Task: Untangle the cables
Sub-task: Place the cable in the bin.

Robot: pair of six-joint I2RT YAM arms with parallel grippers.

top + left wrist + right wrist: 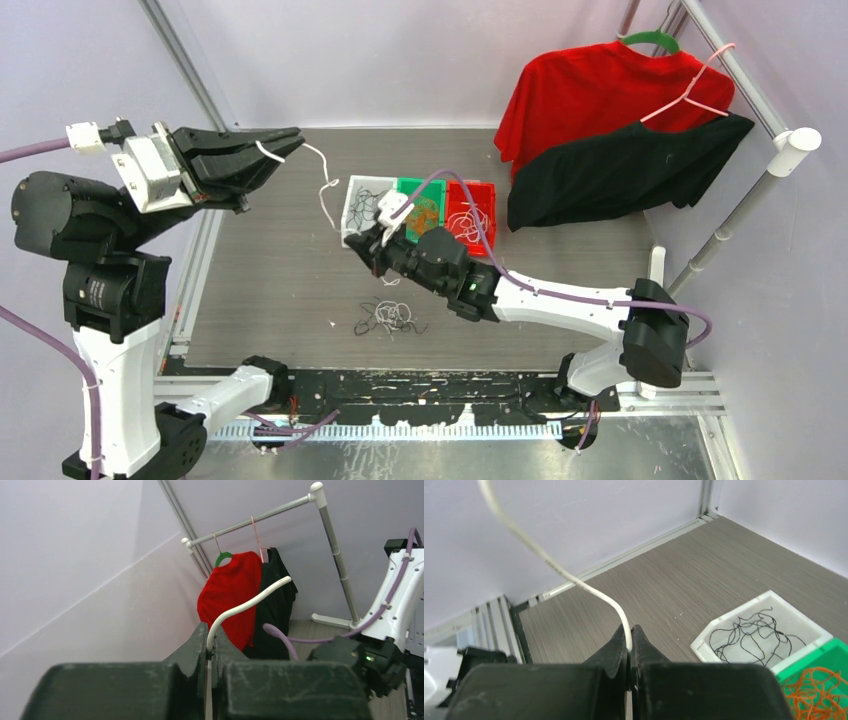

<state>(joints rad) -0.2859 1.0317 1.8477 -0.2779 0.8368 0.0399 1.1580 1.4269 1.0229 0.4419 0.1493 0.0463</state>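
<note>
One white cable (324, 185) stretches between my two grippers. My left gripper (296, 136) is raised at the back left and is shut on one end of it (245, 602), which sticks out past the fingertips. My right gripper (358, 246) is lower, but well above the table, shut on the same cable (549, 560) where it curves down into the jaws. A tangle of black and white cables (388, 316) lies on the table in front of the right gripper. Black cables (751, 632) lie in the white bin (704, 639). Orange ones (819, 692) fill the green bin.
Three bins stand side by side mid-table: white, green (424, 190) and red (470, 215). A clothes rack (780, 160) at the back right carries a red shirt (590, 95) and a black one (620, 175). Walls close off the left and the back.
</note>
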